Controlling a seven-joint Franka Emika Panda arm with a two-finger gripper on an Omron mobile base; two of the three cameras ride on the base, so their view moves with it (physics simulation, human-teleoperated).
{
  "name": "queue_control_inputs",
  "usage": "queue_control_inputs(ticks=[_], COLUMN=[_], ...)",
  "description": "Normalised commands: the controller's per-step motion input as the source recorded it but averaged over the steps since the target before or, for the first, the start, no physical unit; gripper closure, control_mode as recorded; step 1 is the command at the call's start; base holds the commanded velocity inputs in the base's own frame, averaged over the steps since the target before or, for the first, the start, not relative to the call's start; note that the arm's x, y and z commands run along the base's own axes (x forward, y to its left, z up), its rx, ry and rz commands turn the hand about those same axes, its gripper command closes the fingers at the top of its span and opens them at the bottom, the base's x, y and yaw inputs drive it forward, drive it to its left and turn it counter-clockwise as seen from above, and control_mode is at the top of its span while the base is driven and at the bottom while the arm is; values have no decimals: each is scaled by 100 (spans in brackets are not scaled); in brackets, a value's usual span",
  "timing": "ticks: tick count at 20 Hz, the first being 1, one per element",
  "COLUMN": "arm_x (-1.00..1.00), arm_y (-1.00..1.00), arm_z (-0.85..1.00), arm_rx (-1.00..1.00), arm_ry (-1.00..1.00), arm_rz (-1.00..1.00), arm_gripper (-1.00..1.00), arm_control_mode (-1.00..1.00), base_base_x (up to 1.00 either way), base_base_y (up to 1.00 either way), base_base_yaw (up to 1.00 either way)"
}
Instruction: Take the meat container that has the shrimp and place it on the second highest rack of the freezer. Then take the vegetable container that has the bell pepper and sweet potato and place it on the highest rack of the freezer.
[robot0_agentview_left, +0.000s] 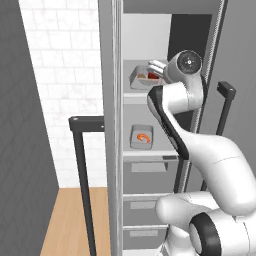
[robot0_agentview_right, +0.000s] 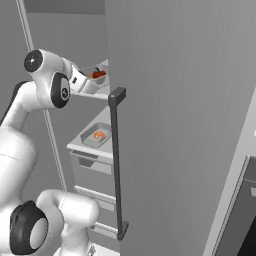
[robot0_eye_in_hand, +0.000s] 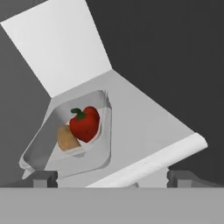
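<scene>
white arm links fill the near ground of the left base view, rising from about 5 o'clock toward the open freezer (robot0_agentview_left: 150, 165). at the arm's far end the gripper (robot0_eye_in_hand: 111, 177) has its fingers spread wide and released, with nothing between them; in the hand view one dark tip (robot0_eye_in_hand: 41, 178) sits at 7 o'clock and the other at 5 o'clock, both short of the tray.

just beyond the fingertips is the pale front lip of the highest rack (robot0_eye_in_hand: 153, 161), running from 6 toward 3 o'clock. on that shelf, at about 9 o'clock from centre, rests the vegetable container (robot0_eye_in_hand: 48, 148), a shallow clear tray lying flat. inside it the red bell pepper (robot0_eye_in_hand: 85, 124) lies touching the tan sweet potato (robot0_eye_in_hand: 67, 139), which is at the pepper's 8 o'clock. i judge the tray set down and let go, sitting on its own.

one shelf lower, at 6 o'clock from the vegetable tray in the left base view, the meat container (robot0_agentview_left: 142, 136) lies flat on the second highest rack (robot0_agentview_left: 150, 153) with the orange shrimp (robot0_agentview_left: 144, 138) curled in its middle. both trays look to be where the task wants them, so what remains seems only to draw the hand back out.
</scene>
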Motion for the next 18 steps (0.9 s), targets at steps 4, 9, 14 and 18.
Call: queue_control_inputs(ticks=[4, 9, 14, 18], arm_x=[-93, -100, -79, -49], arm_y=[1, 0, 0, -2], arm_z=[44, 10, -43, -81], arm_rx=[0, 0, -2, -5], arm_ry=[-6, 3, 13, 18], arm_rz=[0, 4, 6, 9], arm_gripper=[-100, -100, -100, -100], arm_control_mode=[-100, -100, -100, -100], base_base_x=[0, 0, 0, 0], base_base_y=[0, 0, 0, 0], base_base_yaw=[0, 0, 0, 0])
